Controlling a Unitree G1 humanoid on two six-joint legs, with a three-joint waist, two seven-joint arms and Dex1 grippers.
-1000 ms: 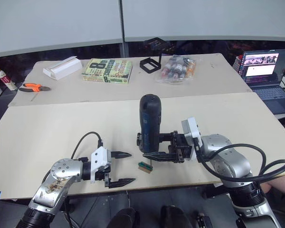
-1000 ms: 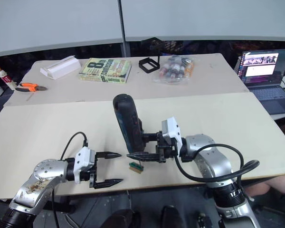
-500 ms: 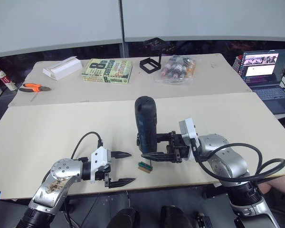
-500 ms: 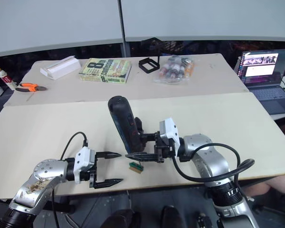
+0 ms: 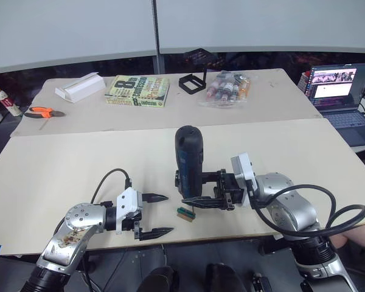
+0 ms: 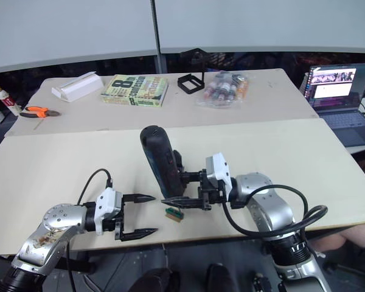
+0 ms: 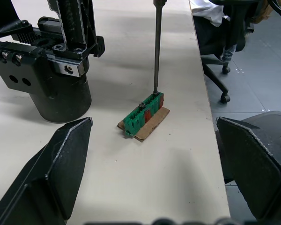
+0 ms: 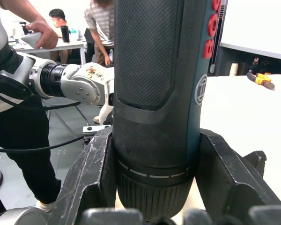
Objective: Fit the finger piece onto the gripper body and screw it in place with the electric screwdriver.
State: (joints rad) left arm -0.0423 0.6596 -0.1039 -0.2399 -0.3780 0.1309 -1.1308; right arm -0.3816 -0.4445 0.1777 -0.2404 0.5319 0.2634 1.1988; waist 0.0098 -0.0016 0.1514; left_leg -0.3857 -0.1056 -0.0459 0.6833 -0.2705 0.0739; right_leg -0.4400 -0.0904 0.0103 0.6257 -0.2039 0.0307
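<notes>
Nearest us, our left gripper (image 5: 157, 215) hovered low over the front edge of the bench (image 5: 61, 170), its jaws spread with nothing between them. Just beyond its fingertips lay a small green block (image 7: 144, 116) on a scrap of brown card, flat on the bench top. The thin metal bit (image 7: 156, 47) of the electric screwdriver (image 5: 189, 159) came down onto the top of that block and touched it at one end, as our left wrist view showed. Our right gripper (image 5: 202, 190) held the screwdriver close to upright, its jaws pinching the lower part of the dark barrel from both sides, the rounded top leaning slightly away from us. Farther back, on the second bench, we saw a book (image 5: 137, 90), a white box (image 5: 79, 86), a black square frame (image 5: 192, 81) and a clear bag of small bottles (image 5: 226, 89). Orange-handled pliers (image 5: 41, 112) lay at its far left. An open laptop (image 5: 339, 86) stood off to the right.
</notes>
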